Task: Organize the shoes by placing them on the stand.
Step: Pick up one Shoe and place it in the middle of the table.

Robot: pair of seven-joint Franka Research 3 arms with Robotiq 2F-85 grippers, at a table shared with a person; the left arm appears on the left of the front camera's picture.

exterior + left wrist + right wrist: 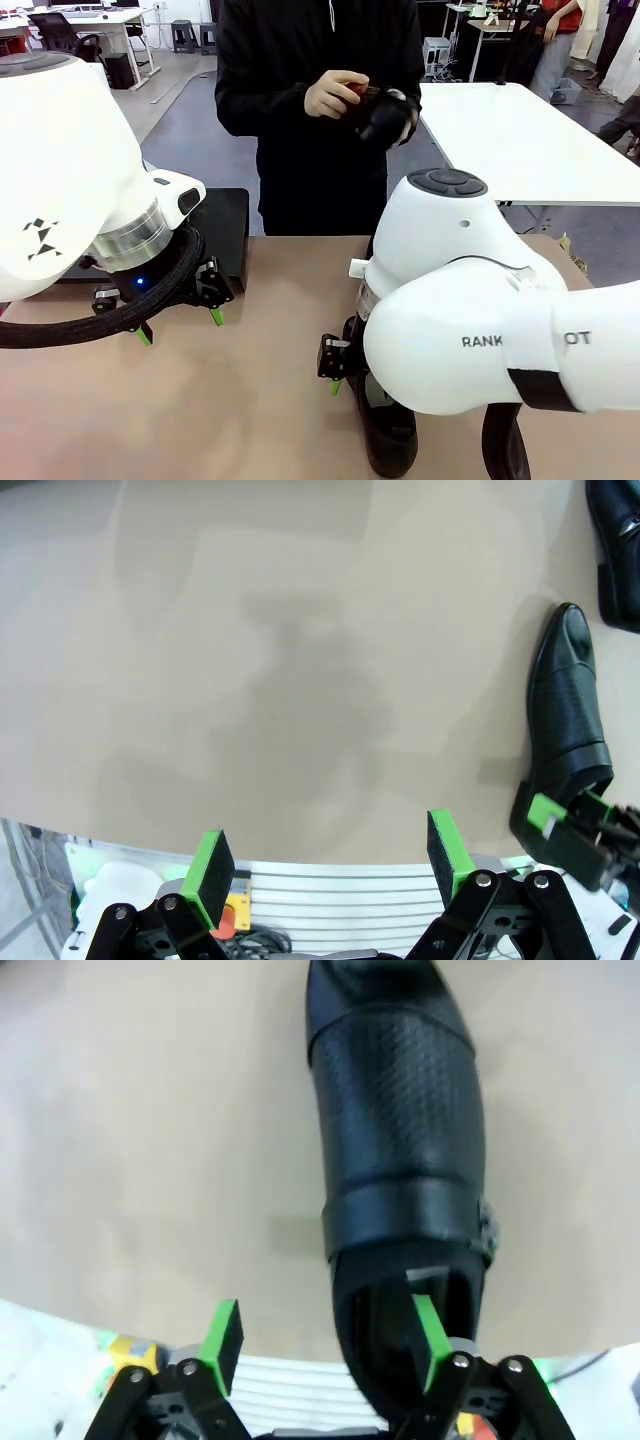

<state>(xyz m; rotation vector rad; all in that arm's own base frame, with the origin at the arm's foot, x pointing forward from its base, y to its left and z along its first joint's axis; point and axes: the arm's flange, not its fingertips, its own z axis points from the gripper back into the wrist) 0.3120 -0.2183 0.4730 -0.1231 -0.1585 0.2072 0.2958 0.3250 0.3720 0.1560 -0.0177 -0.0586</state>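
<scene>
A glossy black shoe (pixel 400 1130) lies on the tan table under my right gripper (pixel 325 1338). That gripper is open: one green pad (pixel 428 1335) stands inside the shoe's opening and the other is outside its side wall, with a gap on both sides. In the front view the same shoe (pixel 390 435) pokes out below the right gripper (pixel 345 380). My left gripper (pixel 328 862) hangs open over bare table, nothing between its pads. It views that shoe (pixel 568 700) and a second shoe (pixel 620 540) beyond. The black stand (pixel 228 232) sits at the far left edge.
Across the table a person holds another black shoe (pixel 385 118) in one hand and a small brown brush (pixel 355 90) in the other. A white table (pixel 520 140) stands behind on the right. Bare tabletop (pixel 270 330) lies between my two arms.
</scene>
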